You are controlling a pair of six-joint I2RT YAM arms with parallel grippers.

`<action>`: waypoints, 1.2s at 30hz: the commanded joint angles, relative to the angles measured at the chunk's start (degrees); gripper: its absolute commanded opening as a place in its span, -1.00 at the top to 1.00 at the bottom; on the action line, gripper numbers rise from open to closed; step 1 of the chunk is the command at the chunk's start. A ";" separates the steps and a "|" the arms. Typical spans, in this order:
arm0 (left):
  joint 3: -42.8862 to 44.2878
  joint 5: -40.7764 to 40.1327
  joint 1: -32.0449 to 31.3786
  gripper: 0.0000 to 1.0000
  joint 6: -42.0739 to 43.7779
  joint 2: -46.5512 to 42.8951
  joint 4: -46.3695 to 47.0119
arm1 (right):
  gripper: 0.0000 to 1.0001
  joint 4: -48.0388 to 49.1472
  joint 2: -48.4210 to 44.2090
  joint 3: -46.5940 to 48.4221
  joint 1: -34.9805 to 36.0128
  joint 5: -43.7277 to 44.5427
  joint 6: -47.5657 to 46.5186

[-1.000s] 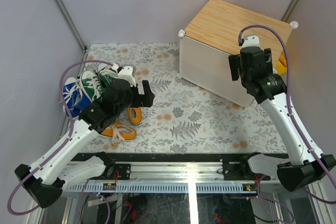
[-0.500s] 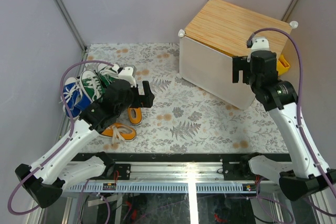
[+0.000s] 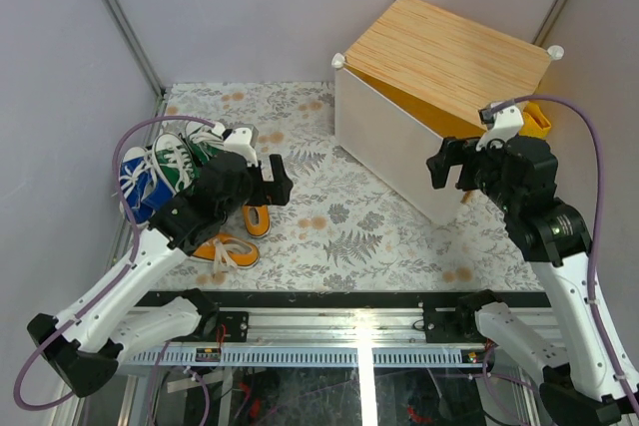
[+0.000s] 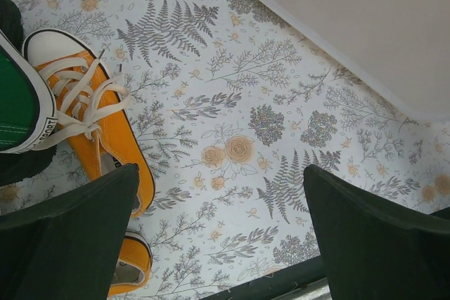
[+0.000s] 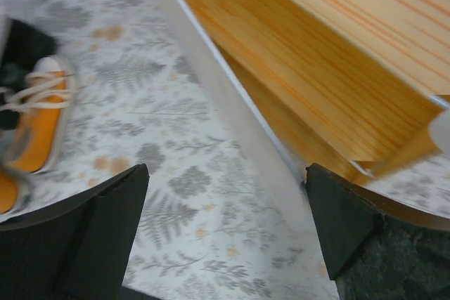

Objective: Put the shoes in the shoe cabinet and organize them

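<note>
The shoes lie heaped at the left of the mat: two blue ones (image 3: 135, 182), two green ones (image 3: 190, 152), a black one (image 3: 240, 135) and two orange ones (image 3: 232, 251). My left gripper (image 3: 278, 179) hangs open just right of them, over bare mat (image 4: 221, 194), with an orange shoe (image 4: 98, 121) by its left finger. The shoe cabinet (image 3: 449, 47) stands at the back right. Its white door panel (image 3: 384, 142) stands out from the body, and wooden shelves (image 5: 302, 54) show behind the panel (image 5: 232, 110). My right gripper (image 3: 451, 169) is open at the panel's near right end (image 5: 225, 187), holding nothing.
Something yellow (image 3: 536, 119) sticks out behind the cabinet's right side. Grey walls close in the flowered mat (image 3: 329, 216) at the back and both sides. The metal rail (image 3: 349, 321) with the arm bases runs along the near edge.
My right arm has drawn back from above the cabinet's right front corner toward the near side, and the white door panel has swung out, baring the wooden inside. The left arm has stayed put.
</note>
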 commanded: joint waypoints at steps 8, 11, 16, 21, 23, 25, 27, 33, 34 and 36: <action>3.71 -1.61 -0.10 -1.00 0.25 -2.44 -1.35 | -0.99 9.98 -5.50 -14.57 1.74 -33.23 11.90; 3.87 -1.16 -0.12 -1.00 0.10 -2.42 -1.43 | -0.99 9.18 -6.15 -14.37 1.74 -33.59 11.12; 5.13 -1.01 -0.10 -1.00 0.00 -1.91 -2.14 | -0.99 13.64 -5.67 -15.60 2.97 -37.79 13.59; 8.05 -2.57 -0.09 -1.00 1.01 -2.09 -3.92 | -1.00 18.22 -3.12 -16.26 12.37 -33.29 14.95; 9.03 -3.39 -0.10 -1.00 1.67 -2.24 -4.53 | -0.99 20.12 -1.08 -15.74 18.32 -29.26 15.50; 10.02 -4.93 -0.10 -1.00 2.33 -2.32 -5.41 | -0.99 22.32 1.59 -15.24 23.82 -26.07 15.95; 11.17 -7.25 -0.10 -1.00 2.95 -2.53 -6.49 | -0.99 25.06 4.62 -15.12 27.89 -24.14 16.36; 15.21 -16.27 -0.10 -1.00 2.64 -3.47 -10.03 | -0.99 35.76 16.91 -13.73 36.87 -22.14 16.84; 15.54 -17.05 -0.14 -1.00 2.79 -3.70 -10.19 | -0.99 37.26 19.61 -11.90 38.50 -22.19 16.52; 15.90 -17.93 -0.10 -1.00 3.06 -4.27 -10.28 | -0.99 38.32 25.43 -7.73 41.48 -22.23 15.54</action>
